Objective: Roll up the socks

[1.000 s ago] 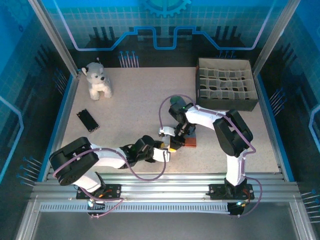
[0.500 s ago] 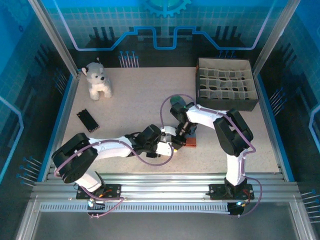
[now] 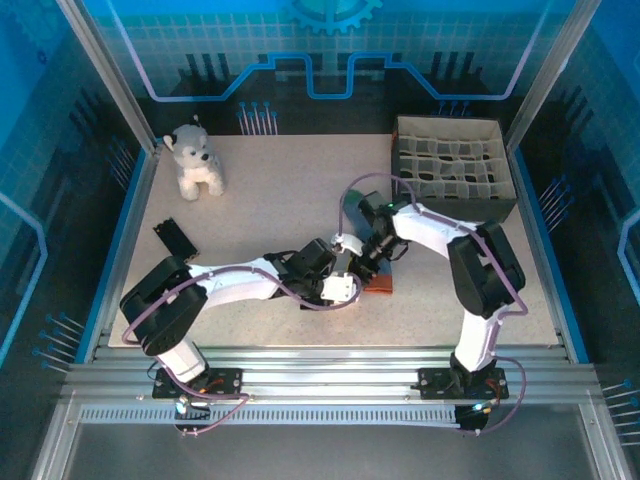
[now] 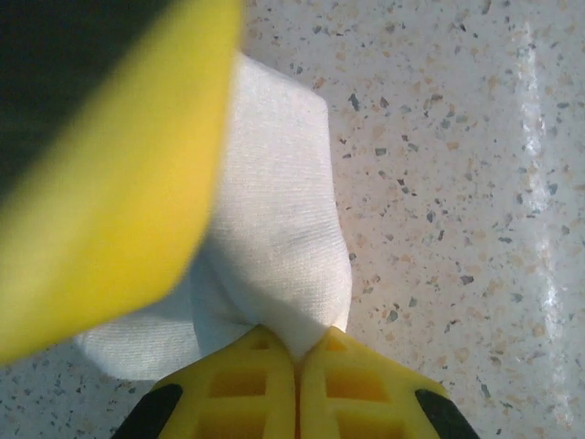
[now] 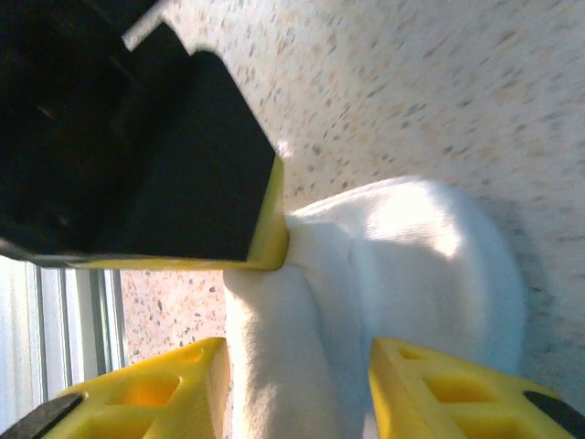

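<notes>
**White sock pinched by left gripper, right gripper spread around it**

White sock [image 4: 274, 219]: plain white, fine knit. It lies on the speckled table [image 4: 457, 183], near the middle and a little toward the near edge, where the two grippers meet in the overhead view. It is partly folded. The right wrist view shows a rounded, bulging end with a thicker rolled strip coming off it.

Axis: in the left wrist view the long axis runs straight away from the fingertips, broad at the far end and gathered to a narrow point at the pinch. In the right wrist view the rolled strip runs in between the fingers, and the rounded end lies beyond them, off to one side. Its heading on the table cannot be told from overhead, because the arms cover it.

Left gripper [image 4: 294, 380]: clenched, yellow fingertips pressed together on a tuck of the sock's edge.

Right gripper [image 5: 297, 357]: fingers spread apart, with the rolled strip lying between them.

Orange-brown end of a long blue sock: on the table just beside the grippers.
</notes>
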Robot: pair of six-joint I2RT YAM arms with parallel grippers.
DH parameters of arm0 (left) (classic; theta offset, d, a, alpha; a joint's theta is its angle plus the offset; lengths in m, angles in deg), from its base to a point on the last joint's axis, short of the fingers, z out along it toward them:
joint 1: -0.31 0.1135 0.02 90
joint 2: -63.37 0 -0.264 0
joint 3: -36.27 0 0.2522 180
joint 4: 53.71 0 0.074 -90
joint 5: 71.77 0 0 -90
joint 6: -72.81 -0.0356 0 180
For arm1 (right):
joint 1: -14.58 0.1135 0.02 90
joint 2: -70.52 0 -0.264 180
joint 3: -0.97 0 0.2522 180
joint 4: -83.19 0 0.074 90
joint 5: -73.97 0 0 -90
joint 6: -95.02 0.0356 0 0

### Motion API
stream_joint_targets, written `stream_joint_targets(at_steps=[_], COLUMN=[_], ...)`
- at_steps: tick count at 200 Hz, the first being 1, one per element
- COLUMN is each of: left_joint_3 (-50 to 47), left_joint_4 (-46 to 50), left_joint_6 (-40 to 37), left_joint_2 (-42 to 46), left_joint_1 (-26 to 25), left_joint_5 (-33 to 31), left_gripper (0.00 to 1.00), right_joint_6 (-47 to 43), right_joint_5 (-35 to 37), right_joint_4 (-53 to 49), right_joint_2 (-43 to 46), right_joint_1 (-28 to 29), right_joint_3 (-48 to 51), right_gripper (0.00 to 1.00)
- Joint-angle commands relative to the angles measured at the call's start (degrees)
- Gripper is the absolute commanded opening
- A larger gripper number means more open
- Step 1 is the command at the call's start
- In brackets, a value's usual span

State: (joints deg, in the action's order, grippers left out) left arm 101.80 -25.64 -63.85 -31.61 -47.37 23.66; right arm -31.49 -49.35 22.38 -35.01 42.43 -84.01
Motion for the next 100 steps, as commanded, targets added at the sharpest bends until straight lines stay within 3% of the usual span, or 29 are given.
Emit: stream_joint_targets(at_steps=[1, 49, 73, 100], left_joint_3=[2.6, 7.2, 9.9, 9.1], left_joint_4=[9.3, 12.9, 14.7, 12.3], left_joint_6=[6.8, 17.2, 24.3, 33.3], left_joint_2=[-3.0, -5.0, -6.8, -6.8], left_joint_1=[-0.5, 0.1, 0.6, 1.9], left_joint_5=[1.6, 0.6, 0.8, 2.6], left_gripper=[0.00, 0.00, 0.00, 0.00], right_joint_6=[7.2, 22.7, 35.8, 48.8], right_joint_5=[-4.6, 1.3, 7.6, 16.0], right_joint_4=[5.2, 18.1, 27.3, 28.7], right_joint_2=[4.4, 13.7, 20.2, 24.7], right_joint_1=[-3.3, -9.6, -12.5, -12.8], right_joint_3=[2.2, 9.2, 14.8, 18.3], right_gripper=[0.48, 0.49, 0.50, 0.52])
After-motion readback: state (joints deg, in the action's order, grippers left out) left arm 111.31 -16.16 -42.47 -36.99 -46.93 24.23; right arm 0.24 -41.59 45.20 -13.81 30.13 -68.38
